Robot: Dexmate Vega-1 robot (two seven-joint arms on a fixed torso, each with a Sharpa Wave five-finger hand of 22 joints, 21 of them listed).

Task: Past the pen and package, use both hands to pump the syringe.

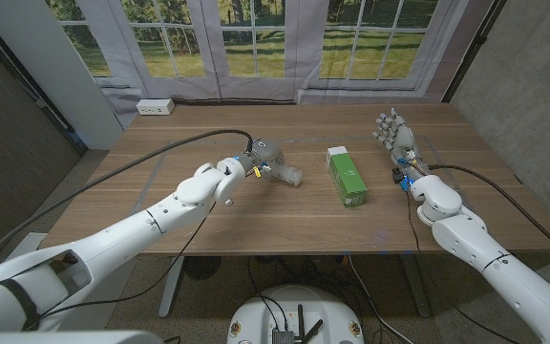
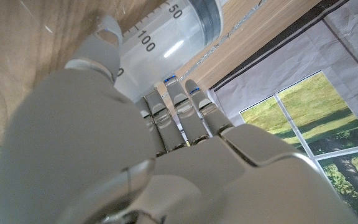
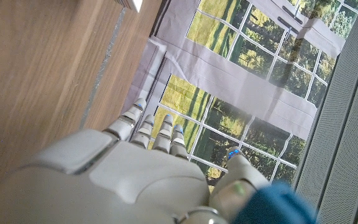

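A clear syringe (image 1: 287, 175) lies on the wooden table left of the middle, and my left hand (image 1: 259, 158) grips its near end. In the left wrist view the barrel (image 2: 174, 32) shows its 50 and 100 marks, with my fingers (image 2: 178, 106) curled round it and the left hand (image 2: 104, 137) close on it. A green package (image 1: 347, 176) lies just right of the syringe. My right hand (image 1: 395, 135) stands at the table's right side, apart from both, fingers spread and holding nothing. In the right wrist view, the right hand (image 3: 135, 168) has its fingers (image 3: 149, 132) reaching straight out.
A white power strip (image 1: 155, 107) sits at the table's back left edge. Black cables run along both arms over the table (image 1: 208, 225). Curtained windows stand behind the far edge. Bare wood lies between the package and my right hand.
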